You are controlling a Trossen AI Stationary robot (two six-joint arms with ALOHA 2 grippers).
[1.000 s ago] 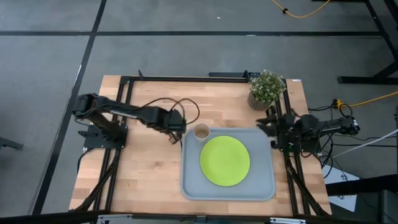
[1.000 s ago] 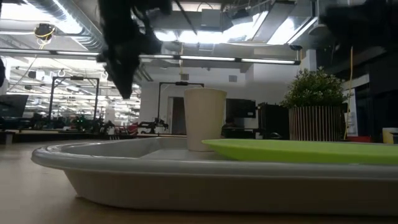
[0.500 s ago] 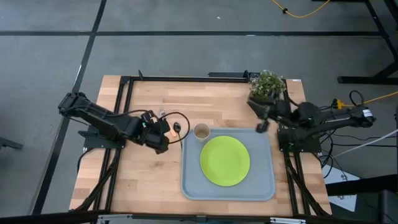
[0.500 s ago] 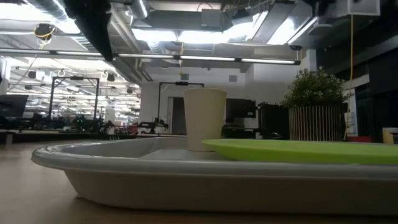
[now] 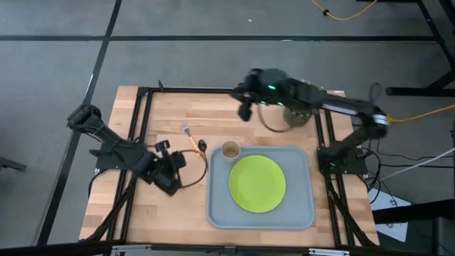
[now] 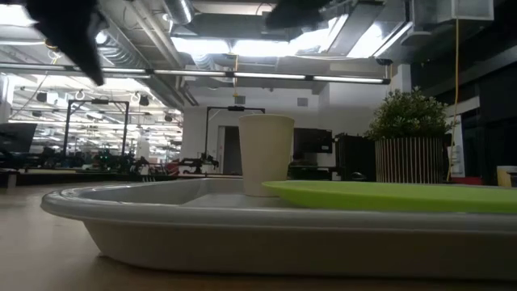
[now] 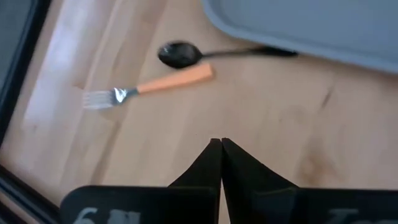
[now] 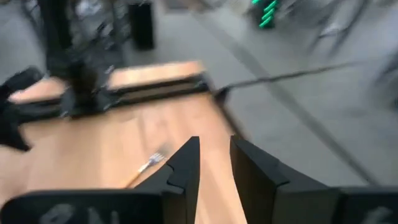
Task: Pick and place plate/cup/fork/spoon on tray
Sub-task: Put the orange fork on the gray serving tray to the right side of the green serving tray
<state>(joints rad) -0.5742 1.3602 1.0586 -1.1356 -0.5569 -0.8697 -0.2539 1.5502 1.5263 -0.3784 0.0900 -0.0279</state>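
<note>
The lime-green plate [image 5: 257,183] lies in the grey-blue tray [image 5: 220,206], and the tan cup [image 5: 230,150] stands upright in the tray's far left corner. On the wood just left of the tray lie the orange-handled fork [image 7: 168,82] and the dark spoon [image 7: 180,55], side by side. The spoon's handle reaches the tray's rim. My left gripper [image 5: 172,186] hovers shut over bare wood, nearer the front edge than the fork. My right gripper [image 8: 214,142] is open and empty, high over the table's far middle [image 5: 245,110], with the fork [image 8: 148,164] ahead of it.
A potted plant [image 5: 298,116] stands at the far right, partly under my right arm. Black frame rails run along the table's left and right sides. Bare wood lies left of the tray and along the far edge.
My left gripper has drawn back from beside the tray's far left corner toward the table's near left. This has uncovered the fork and spoon. My right arm has risen from the right edge and swung out toward the table's far middle.
</note>
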